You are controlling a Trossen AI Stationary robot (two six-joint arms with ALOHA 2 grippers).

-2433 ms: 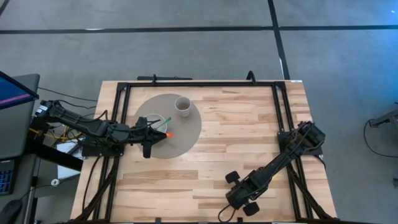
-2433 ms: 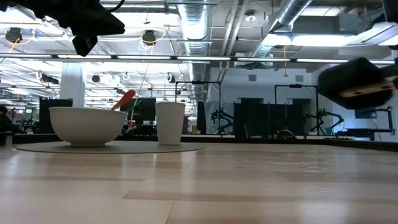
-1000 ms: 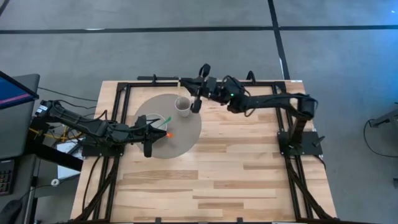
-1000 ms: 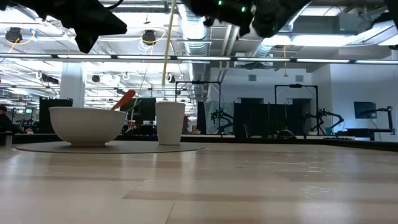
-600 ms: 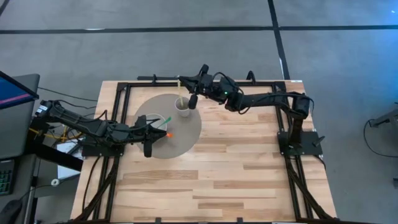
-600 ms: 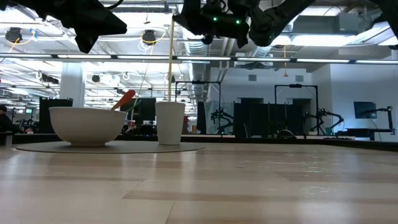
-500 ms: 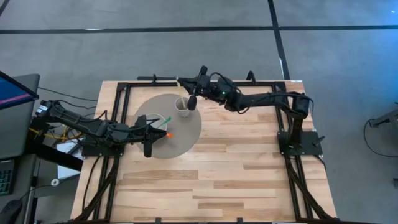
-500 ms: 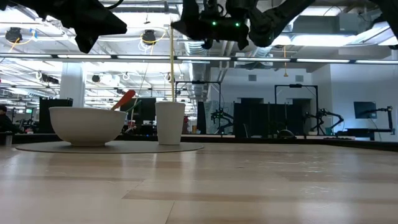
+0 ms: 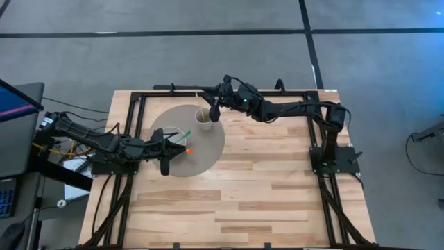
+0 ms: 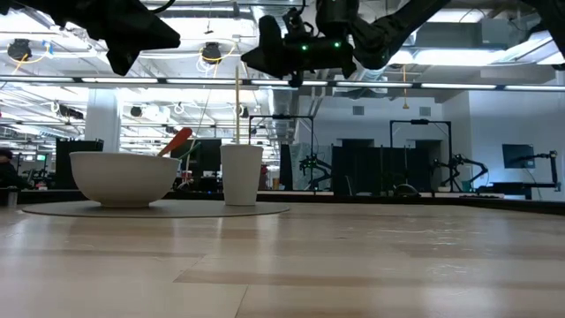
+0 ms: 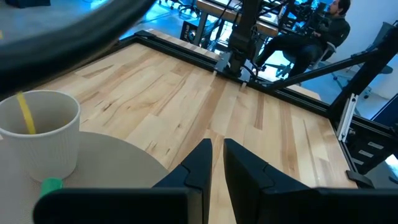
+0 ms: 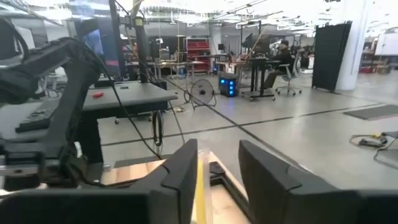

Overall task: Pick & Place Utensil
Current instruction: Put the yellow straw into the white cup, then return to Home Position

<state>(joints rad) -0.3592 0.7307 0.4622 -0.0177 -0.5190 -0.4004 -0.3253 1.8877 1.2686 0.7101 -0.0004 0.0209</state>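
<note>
A white cup (image 9: pixel 203 119) and a white bowl (image 9: pixel 172 136) stand on a round grey mat (image 9: pixel 208 149) at the table's far left. A thin yellow utensil (image 10: pixel 237 106) stands in the cup, its upper end leaning out above the rim. My right gripper (image 9: pixel 212 105) hovers over the cup, open, with the utensil's upper end (image 12: pixel 200 186) between its fingers. A green utensil and an orange one rest in the bowl. My left gripper (image 9: pixel 175 148) waits high above the bowl, its fingers (image 11: pixel 202 165) close together on nothing. My right gripper is held level over the cup, its fingers apart. The yellow utensil's upper end (image 12: pixel 201 177) runs close along the inner side of one finger (image 12: pixel 180 180). I cannot tell whether they touch. The utensil's lower end stands inside the cup.
Black frame rails (image 9: pixel 222 93) run around the wooden table top. The right arm's base (image 9: pixel 334 154) stands at the right edge. Bare wood (image 9: pixel 263 187) spreads over the table's near and right parts. A seated person (image 11: pixel 323 28) shows in the room beyond.
My right gripper has come down a little over the cup and shifted slightly toward the table's left edge. The yellow utensil has sunk with it until its lower end stands inside the cup. Its upper end now leans a little more to the left.
</note>
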